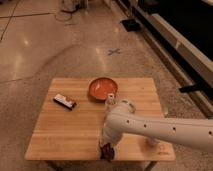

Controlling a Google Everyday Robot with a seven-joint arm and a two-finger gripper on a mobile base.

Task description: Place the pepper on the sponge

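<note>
My gripper [106,150] is at the near edge of the wooden table [65,130], at the end of the white arm [160,127] that reaches in from the right. Directly under it shows a sliver of the blue sponge [111,155]. The dark red pepper [105,151] shows at the gripper's tip over the sponge. The pepper hides much of the sponge.
An orange-red bowl [103,89] sits at the table's far middle, with a white cup [110,100] just in front of it. A black-and-white flat box [65,101] lies at the left. Stone floor surrounds the table; dark furniture lines the right.
</note>
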